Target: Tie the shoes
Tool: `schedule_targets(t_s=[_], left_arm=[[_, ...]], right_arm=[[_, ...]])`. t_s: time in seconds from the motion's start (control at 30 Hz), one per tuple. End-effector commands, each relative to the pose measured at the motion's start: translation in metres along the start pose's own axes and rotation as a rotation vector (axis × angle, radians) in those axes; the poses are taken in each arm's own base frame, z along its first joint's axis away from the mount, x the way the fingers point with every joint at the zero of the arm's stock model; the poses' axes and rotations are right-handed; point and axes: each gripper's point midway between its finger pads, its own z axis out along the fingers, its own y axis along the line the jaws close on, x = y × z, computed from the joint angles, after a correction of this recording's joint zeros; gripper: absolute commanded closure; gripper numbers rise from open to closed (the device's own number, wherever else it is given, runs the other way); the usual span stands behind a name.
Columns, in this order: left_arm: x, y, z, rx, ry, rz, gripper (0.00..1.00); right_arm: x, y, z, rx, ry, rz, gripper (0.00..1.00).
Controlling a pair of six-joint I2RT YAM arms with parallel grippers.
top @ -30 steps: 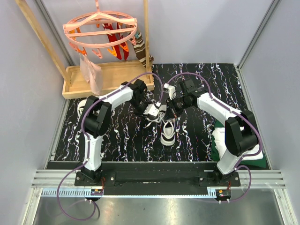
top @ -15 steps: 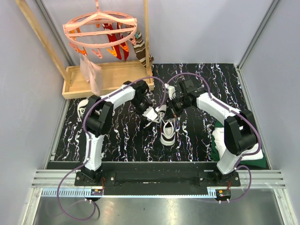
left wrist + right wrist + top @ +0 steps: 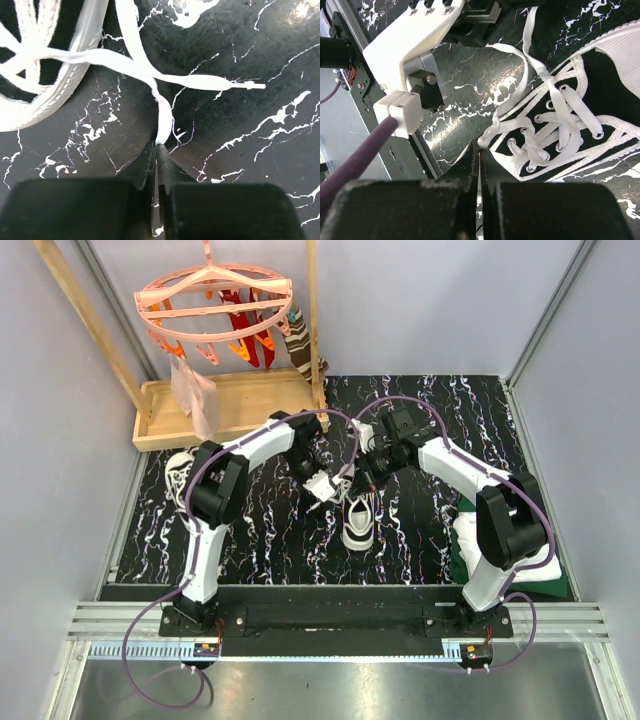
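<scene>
Pinching a white lace (image 3: 164, 112) between its tips, the left hand (image 3: 156, 147) is clenched tight, the fingers pressed together with only the lace between them. From the tips the lace runs straight ahead and crosses a tipped strand (image 3: 235, 84), whose stiff end lies ahead and to the hand's right on the black marbled counter (image 3: 260, 150). Past the crossing the lace carries on to the black sneaker (image 3: 30, 75), whose white sole curves ahead and to the left of this hand.

The right hand (image 3: 479, 150) is clenched as well, its jaws fully together. A lace strand (image 3: 492, 131) coming off the sneaker's eyelets runs down into its tips and looks nipped there. The laced throat of the sneaker lies just ahead and to the right of this hand, and the left arm's white wrist housing (image 3: 415, 40) sits ahead to its left.

Seen from above, both hands meet close together at the sneaker's far end. The sneaker rests on the counter with its white toe cap pointing away from the arm bases.
</scene>
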Motion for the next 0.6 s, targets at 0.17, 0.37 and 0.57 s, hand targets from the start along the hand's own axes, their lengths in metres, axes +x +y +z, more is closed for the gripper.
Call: schedule_targets(t_s=[0.17,0.37,0.57], left_arm=[[-0.048,0.003,-0.069,-0.229,-0.065,-0.087,1.00],[-0.065,-0.030,-0.096,-0.257,-0.064,-0.106,1.00],[-0.089,-0.077,-0.104,-0.174,-0.088,-0.113,1.00]], right_arm=[[-0.017,-0.007,-0.001,0.033,-0.040,-0.019,1.00],[-0.020,-0.012,-0.002,0.068,-0.055,-0.019,1.00],[-0.028,-0.017,-0.006,0.099,-0.084,-0.005,1.00]])
